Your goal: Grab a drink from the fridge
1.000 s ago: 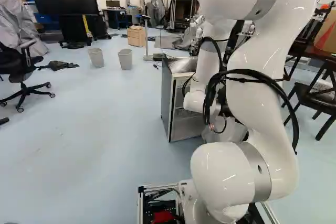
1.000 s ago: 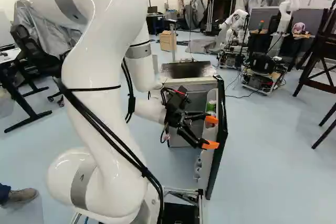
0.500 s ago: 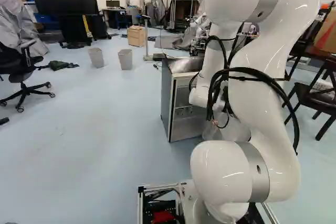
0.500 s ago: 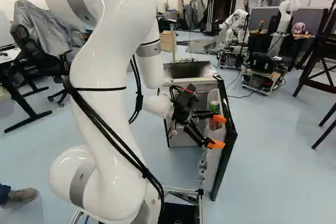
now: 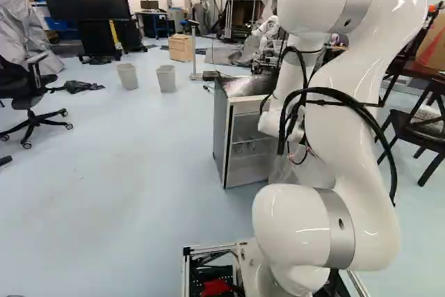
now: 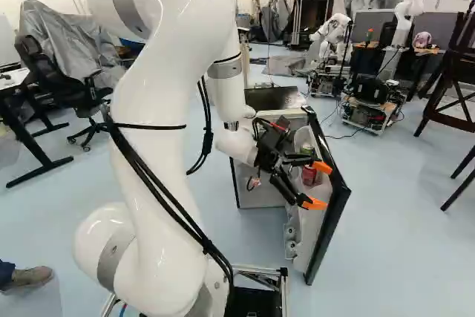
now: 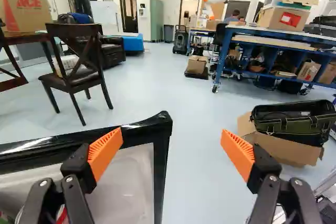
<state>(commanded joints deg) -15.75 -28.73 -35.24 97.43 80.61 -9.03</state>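
Claw (image 6: 320, 185) wide open, grip empty, red can (image 6: 309, 175) and green can (image 6: 306, 150) off its door side

Both cans stand, seemingly upright, in the open door (image 6: 333, 220) of the fridge (image 5: 221, 133), behind and below the near-door finger rather than squarely between the pads; partly hidden, so depth hard to judge; door's top corner lies ahead, in the span between the pads; next move, by my reckoning: draw back, turn in toward the shelf, mind the door rim; pale floor beyond, chair (image 7: 79, 59) well apart
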